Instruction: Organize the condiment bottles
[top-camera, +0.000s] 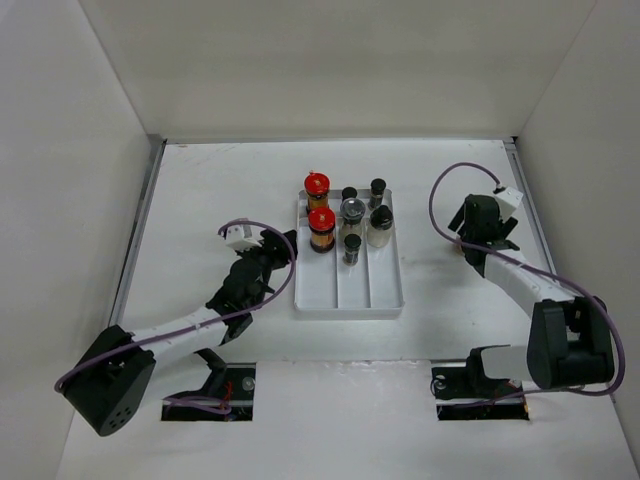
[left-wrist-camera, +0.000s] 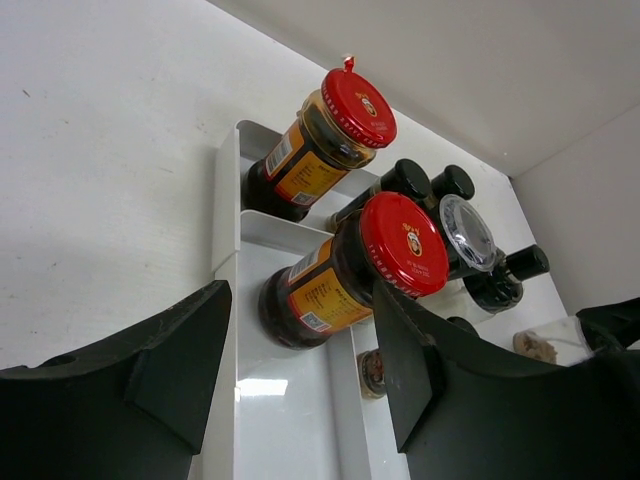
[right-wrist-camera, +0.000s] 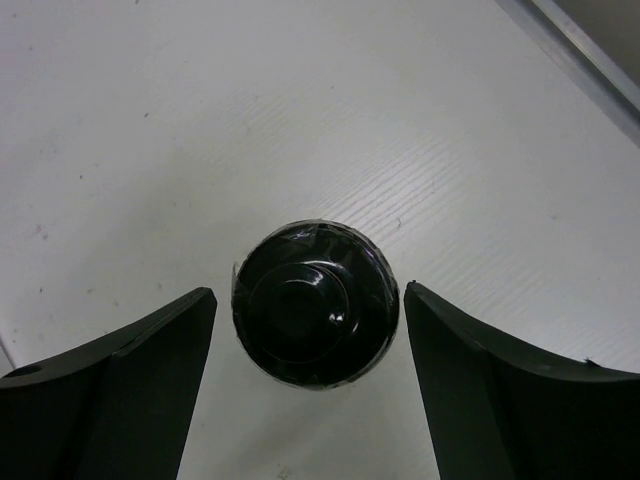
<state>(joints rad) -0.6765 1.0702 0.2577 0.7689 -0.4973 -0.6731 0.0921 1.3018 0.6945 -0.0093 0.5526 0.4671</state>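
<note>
Two red-capped jars with amber contents (top-camera: 317, 188) (top-camera: 322, 224) stand in the left lane of the white divided tray (top-camera: 350, 295). Several dark-lidded bottles (top-camera: 352, 210) stand in its far middle and right lanes. In the left wrist view the nearer red-capped jar (left-wrist-camera: 350, 270) and the farther one (left-wrist-camera: 340, 135) show ahead. My left gripper (top-camera: 283, 250) (left-wrist-camera: 300, 375) is open and empty at the tray's left wall. My right gripper (top-camera: 472, 255) (right-wrist-camera: 310, 335) is open, straddling a black-lidded bottle (right-wrist-camera: 315, 305) standing on the table right of the tray; the fingers do not touch it.
The tray's near half (left-wrist-camera: 280, 410) holds nothing. White walls enclose the table on the left, far and right sides, with a metal strip (right-wrist-camera: 580, 50) along the right edge. The arm bases (top-camera: 110, 380) (top-camera: 565, 345) sit at the near edge.
</note>
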